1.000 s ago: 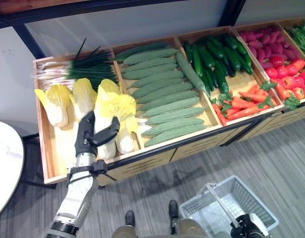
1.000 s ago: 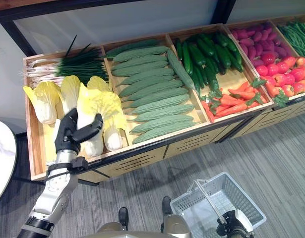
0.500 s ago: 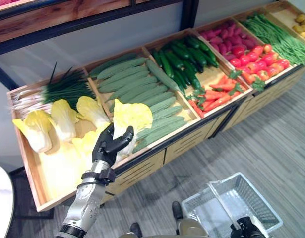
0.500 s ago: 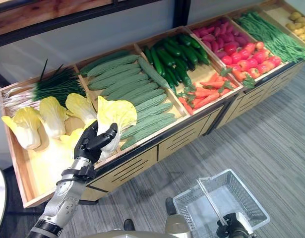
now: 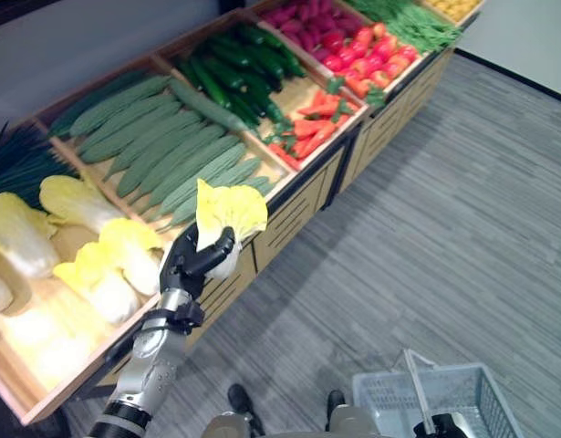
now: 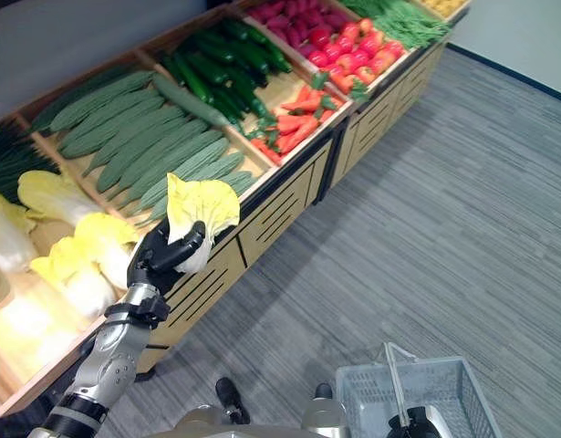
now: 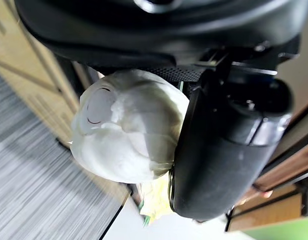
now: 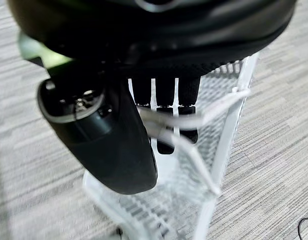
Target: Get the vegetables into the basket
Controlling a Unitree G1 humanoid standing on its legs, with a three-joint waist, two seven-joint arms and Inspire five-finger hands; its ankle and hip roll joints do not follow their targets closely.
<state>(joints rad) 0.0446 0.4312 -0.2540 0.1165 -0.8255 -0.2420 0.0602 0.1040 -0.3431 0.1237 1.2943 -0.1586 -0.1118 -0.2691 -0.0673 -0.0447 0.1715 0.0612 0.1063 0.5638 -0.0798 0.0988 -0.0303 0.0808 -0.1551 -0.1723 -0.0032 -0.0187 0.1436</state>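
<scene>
Lifted clear of the pile since half a second before, the cabbage [image 5: 227, 213] was now held up over the front edge of the wooden display stand [image 5: 303, 196], and the whole scene had slid toward 10 o'clock as the camera swung. That stand ran from 8 o'clock to 1 o'clock, with more yellow cabbages [image 5: 98, 265] at 9 o'clock, pale green bitter gourds [image 5: 161, 146] at 11, dark cucumbers [image 5: 230, 64] at 12, then carrots [image 5: 309, 137] and red tomatoes [image 5: 367, 50] toward 1. Grey floor [image 5: 444, 228] took up the 3 o'clock side. At 5 o'clock stood the white basket [image 5: 426, 401], its handle [image 8: 194, 122] gripped by the curled fingers of the right hand [image 8: 166, 112]. Near centre, the left hand [image 5: 191, 263] had fingers and thumb wrapped round the cabbage's white base [image 7: 123, 132].
</scene>
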